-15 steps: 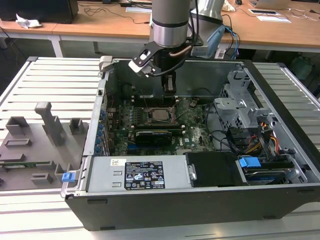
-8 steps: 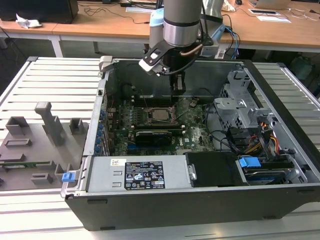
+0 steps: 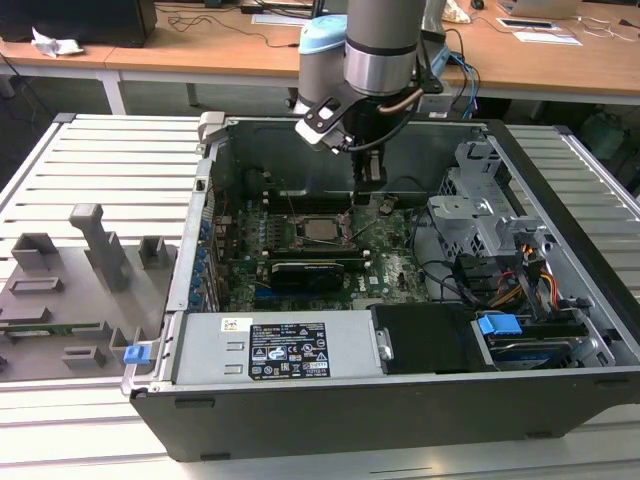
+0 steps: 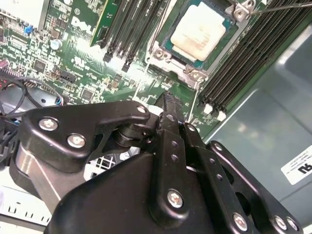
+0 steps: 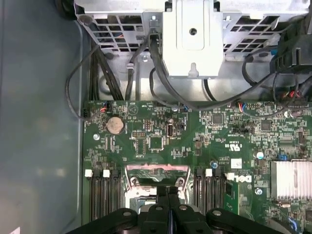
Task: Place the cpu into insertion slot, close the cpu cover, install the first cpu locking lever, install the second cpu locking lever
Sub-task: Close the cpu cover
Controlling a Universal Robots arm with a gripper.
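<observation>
Print check, live. The chip [image 4: 199, 30] carries faint marks on its pale top in the second wrist view, too dim for me to make out. Near the chip, just past the memory slots [image 4: 127, 29], bold white lettering [image 4: 83, 22] is printed on the green board [image 4: 44, 58]. The first wrist view shows that lettering [image 5: 239, 179] too, with a small board sticker [image 5: 236, 163] just beside it. Well apart from the chip, a wall sticker [image 4: 298, 165] with black marks sits on the case wall [image 4: 273, 122]. In the exterior view, well apart from the chip, a black label [image 3: 288, 352] and a white tag [image 3: 236, 324] sit on the grey power box [image 3: 200, 350], their print too fine to read.
</observation>
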